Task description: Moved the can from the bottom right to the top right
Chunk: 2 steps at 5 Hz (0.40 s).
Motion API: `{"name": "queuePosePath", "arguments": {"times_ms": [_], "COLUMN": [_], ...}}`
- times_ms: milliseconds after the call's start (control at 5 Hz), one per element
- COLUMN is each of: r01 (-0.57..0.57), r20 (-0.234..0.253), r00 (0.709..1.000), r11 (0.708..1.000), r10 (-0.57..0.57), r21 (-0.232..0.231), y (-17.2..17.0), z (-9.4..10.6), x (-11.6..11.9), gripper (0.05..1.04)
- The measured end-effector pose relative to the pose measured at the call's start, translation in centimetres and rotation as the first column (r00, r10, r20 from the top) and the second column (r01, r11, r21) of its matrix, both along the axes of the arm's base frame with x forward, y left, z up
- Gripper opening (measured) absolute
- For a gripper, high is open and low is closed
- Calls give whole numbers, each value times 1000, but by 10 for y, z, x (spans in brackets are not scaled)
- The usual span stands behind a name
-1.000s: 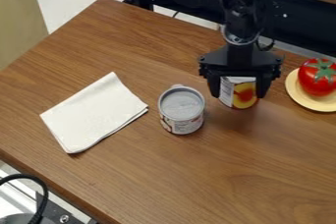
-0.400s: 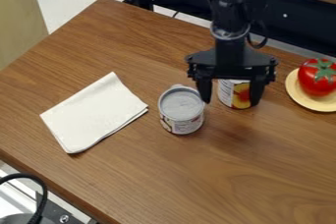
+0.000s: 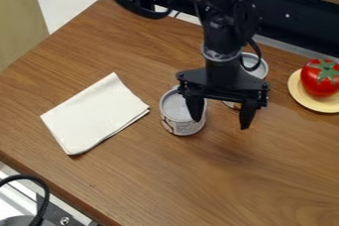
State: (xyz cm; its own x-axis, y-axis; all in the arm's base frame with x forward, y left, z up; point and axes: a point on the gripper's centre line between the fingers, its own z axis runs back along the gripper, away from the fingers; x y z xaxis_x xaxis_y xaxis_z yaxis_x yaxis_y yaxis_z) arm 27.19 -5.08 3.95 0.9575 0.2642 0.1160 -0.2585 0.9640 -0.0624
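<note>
The black gripper (image 3: 221,117) hangs with its fingers spread wide apart. The silver-rimmed can (image 3: 263,70) stands upright behind it, partly hidden, on the wooden table (image 3: 159,180), between the other can (image 3: 177,127) and the tomato (image 3: 320,82) on its yellow plate (image 3: 316,103).

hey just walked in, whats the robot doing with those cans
The robot arm's gripper hangs open over the wooden table, holding nothing. One can stands behind it, partly hidden, toward the plate with the tomato. The second can stands between that one and the folded white cloth, with one gripper finger in front of its right side in this view.
</note>
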Motion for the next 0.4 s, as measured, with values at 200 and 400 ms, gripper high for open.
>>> {"name": "queuePosePath", "arguments": {"times_ms": [200,400], "r01": [-14,-79], "r20": [19,51], "r00": [1000,996], "r11": [1000,996], "r10": [13,77], "r21": [23,33], "y": [18,48], "z": [0,10], "x": [1,8], "gripper": [997,997]}}
